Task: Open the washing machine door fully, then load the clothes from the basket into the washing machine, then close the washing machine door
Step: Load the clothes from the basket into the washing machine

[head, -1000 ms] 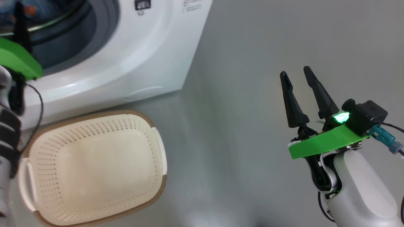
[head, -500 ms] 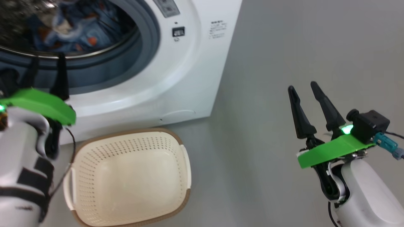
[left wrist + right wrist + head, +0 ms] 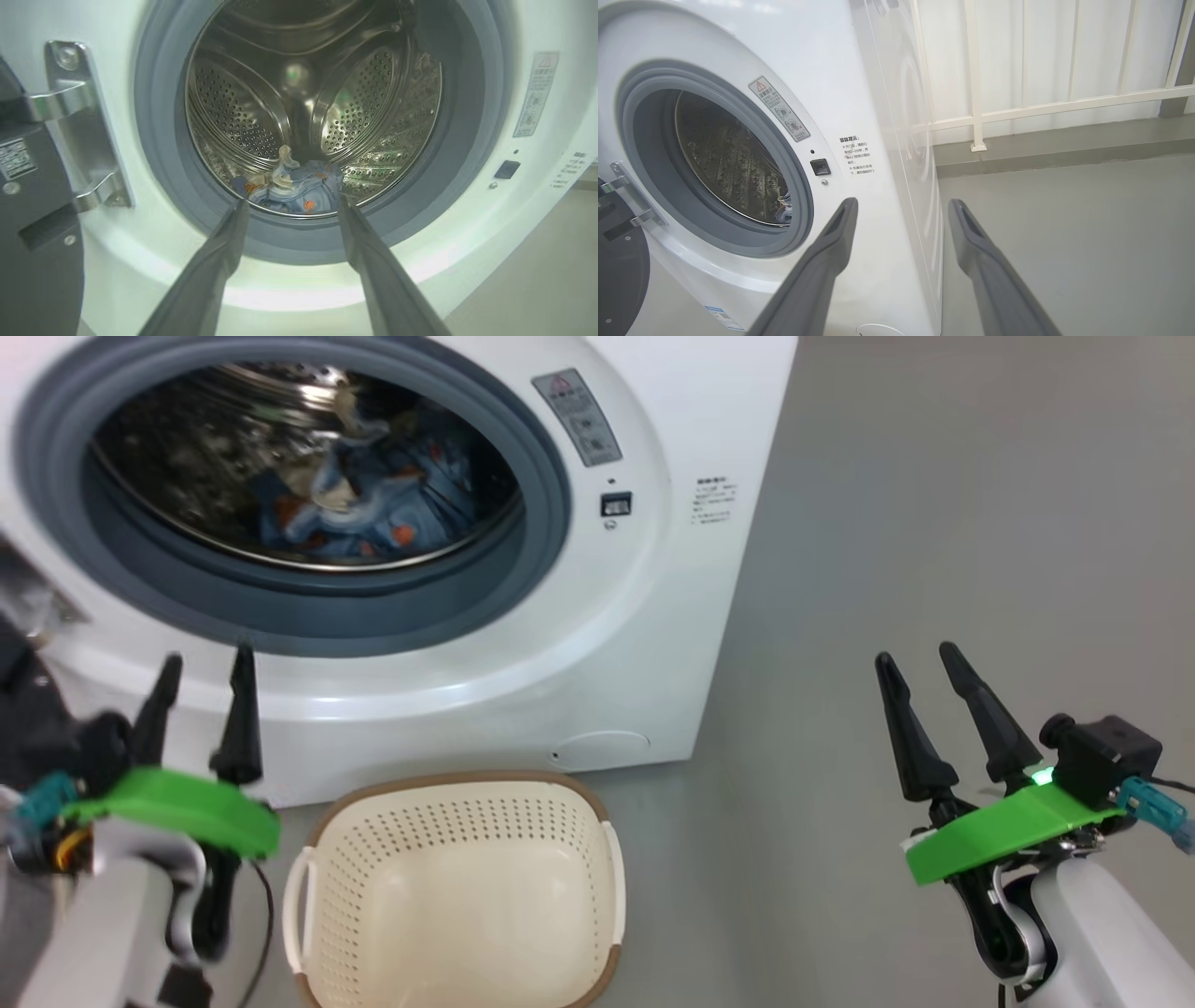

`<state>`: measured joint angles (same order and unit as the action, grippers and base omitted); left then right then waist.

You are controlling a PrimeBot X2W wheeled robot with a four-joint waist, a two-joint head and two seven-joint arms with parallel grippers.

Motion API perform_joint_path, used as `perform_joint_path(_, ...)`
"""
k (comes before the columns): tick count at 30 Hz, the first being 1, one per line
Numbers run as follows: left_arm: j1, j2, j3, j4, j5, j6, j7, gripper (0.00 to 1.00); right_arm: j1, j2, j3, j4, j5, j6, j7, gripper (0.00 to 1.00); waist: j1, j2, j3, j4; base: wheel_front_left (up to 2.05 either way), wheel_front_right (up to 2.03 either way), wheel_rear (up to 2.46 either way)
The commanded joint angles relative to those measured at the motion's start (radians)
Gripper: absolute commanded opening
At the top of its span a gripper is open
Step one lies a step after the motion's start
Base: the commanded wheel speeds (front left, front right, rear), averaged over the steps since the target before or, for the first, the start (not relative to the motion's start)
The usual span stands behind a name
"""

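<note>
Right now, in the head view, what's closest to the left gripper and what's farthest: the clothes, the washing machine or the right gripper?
From the left gripper:
1. washing machine, its front just ahead.
2. clothes, deeper inside it.
3. right gripper, far off on the right side.

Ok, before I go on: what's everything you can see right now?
washing machine: one, white, ahead on the floor
washing machine door: one, black, swung open on the hinge side
drum: one, steel, inside the grey gasket
clothes: one bundle, light blue, orange and cream, low in the drum
basket: one, cream, brown rim, on the floor before the machine
railing: one, white, beyond the machine
left gripper: dark fingers, open, before the machine's front
right gripper: dark fingers, open, over grey floor
</note>
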<state>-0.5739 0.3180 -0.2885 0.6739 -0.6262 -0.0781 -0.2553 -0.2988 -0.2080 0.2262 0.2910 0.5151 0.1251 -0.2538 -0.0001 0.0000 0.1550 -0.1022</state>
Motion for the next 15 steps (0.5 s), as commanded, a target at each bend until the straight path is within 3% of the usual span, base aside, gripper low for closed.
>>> perform_joint_path(1,0.014,0.032,0.040,-0.036,0.010,0.006,-0.006,1.00,0.012,-0.014,0.014,-0.021,0.016,0.006,-0.008,1.00,0.0001,0.0000,-0.037,0.033,0.00,0.00,0.00)
perform_joint_path(15,0.274,0.031,0.118,-0.282,0.062,0.089,-0.006,1.00,0.056,-0.043,0.015,-0.025,0.030,0.006,-0.008,1.00,0.0001,0.0000,-0.082,0.061,0.00,0.00,0.00)
